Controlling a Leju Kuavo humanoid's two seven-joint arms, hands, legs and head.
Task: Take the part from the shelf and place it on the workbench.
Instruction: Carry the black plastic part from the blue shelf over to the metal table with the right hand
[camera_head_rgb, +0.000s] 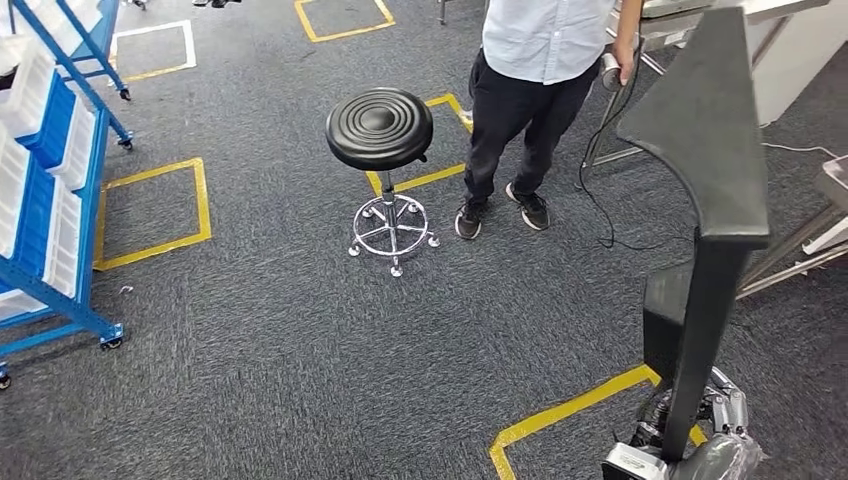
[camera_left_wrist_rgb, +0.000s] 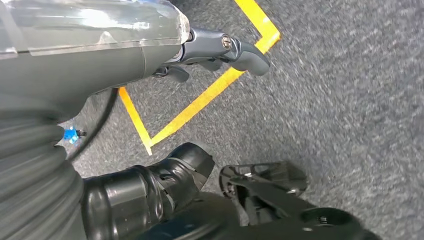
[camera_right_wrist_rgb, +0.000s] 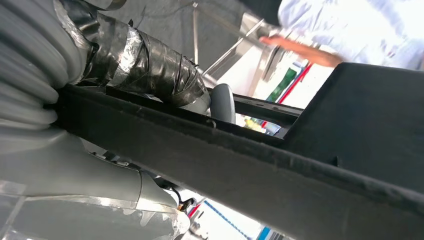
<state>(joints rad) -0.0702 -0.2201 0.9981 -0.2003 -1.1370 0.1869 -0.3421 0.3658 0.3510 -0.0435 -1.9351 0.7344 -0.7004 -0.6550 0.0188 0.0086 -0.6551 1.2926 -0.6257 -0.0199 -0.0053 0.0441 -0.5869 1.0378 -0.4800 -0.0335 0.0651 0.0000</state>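
Observation:
The part (camera_head_rgb: 705, 150) is a long black piece with a broad curved top, standing upright at the right of the head view. My right hand (camera_head_rgb: 700, 440) grips its lower end near the bottom edge. In the right wrist view the part (camera_right_wrist_rgb: 250, 170) runs as a thick black bar across my right hand (camera_right_wrist_rgb: 145, 65), whose taped thumb lies over it. My left hand (camera_left_wrist_rgb: 150, 55) hangs over the grey carpet with its fingers (camera_left_wrist_rgb: 245, 52) extended and nothing in them. The blue shelf (camera_head_rgb: 85, 190) with white bins stands at the far left. A white workbench (camera_head_rgb: 790, 50) shows at the top right.
A person (camera_head_rgb: 540, 60) in a light shirt and dark trousers stands ahead beside the workbench, holding something with a cable. A black round stool (camera_head_rgb: 380, 128) on a chrome base stands mid-floor. Yellow tape squares (camera_head_rgb: 150, 215) mark the grey carpet. Metal frame legs (camera_head_rgb: 800, 250) slant in at the right.

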